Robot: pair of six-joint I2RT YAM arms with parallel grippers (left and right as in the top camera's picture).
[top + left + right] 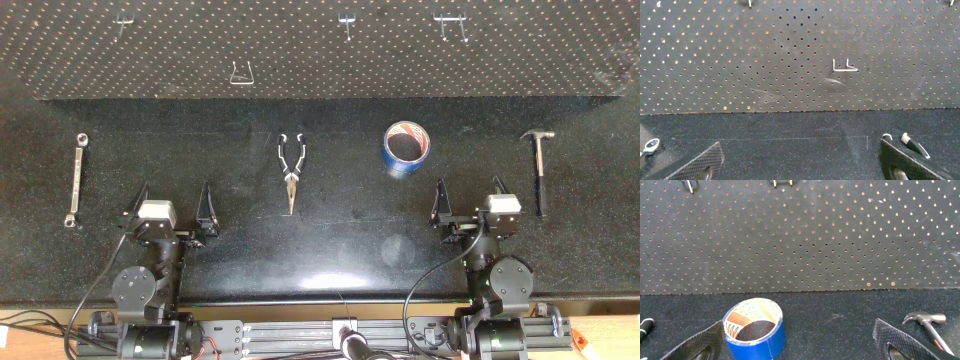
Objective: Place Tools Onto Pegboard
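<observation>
Four tools are laid flat on the black tabletop (pixel 350 240) in front of the black perforated pegboard (pixel 320 60); none is hung yet. L to R in the top view: slim silver metal wrench (pixel 75 181), white-handled needle-nose pliers (pixel 291 172), blue roll of tape (pixel 407 148), small hammer w/ dark handle and steel head (pixel 538 172).

The left gripper (pixel 172 207) is spread wide and empty, set between wrench and pliers. The right gripper (pixel 467 203) is likewise wide and empty, between tape and hammer.

Handling, as judged:
- Wrench: stiff, thin, prob. slippery. Best taken across the mid-shank so the ring end is left free for a peg.
- Pliers: rigid but pivoted, so the handles should be pinched together near the joint.
- Tape: light and slightly yielding. Its wall can be pinched through the core.
- Hammer: head-heavy. It should be gripped on the handle close to the head, else tilt is expected.

The white wire hooks (pixel 241 75) are thin, so little alignment margin is expected.
</observation>
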